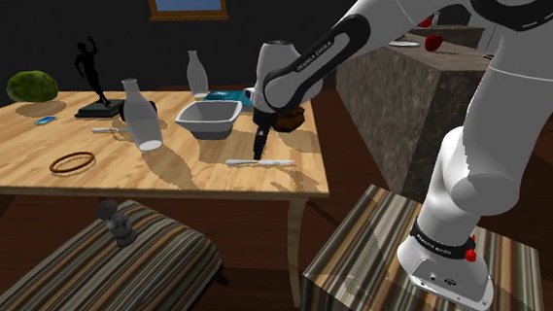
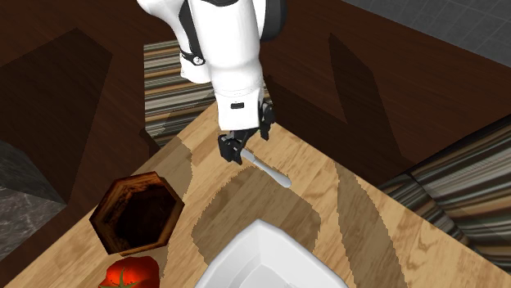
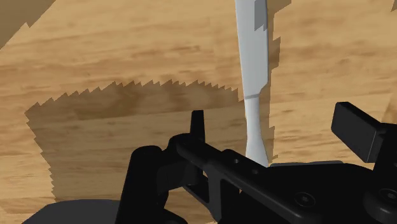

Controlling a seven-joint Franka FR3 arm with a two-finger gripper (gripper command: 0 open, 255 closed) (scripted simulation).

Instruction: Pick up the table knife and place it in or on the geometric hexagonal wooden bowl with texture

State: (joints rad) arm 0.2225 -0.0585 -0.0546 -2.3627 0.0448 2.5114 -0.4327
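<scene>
Straddling the one pale knife [image 3: 253,63], the claw [image 3: 275,124] stands released; one hexagonal brown bowl [image 2: 131,182] sits nearby.

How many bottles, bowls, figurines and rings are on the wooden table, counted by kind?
Bottles: 2 (near bottle, far bottle)
Bowls: 2 (white bowl, hexagonal brown bowl)
Figurines: 1 (black figurine)
Rings: 1 (brown ring)
Total: 6

Pale grey knife [image 3: 253,63], dark brown bowl [image 2: 135,178], brown-striped bench [image 1: 96,276].
</scene>
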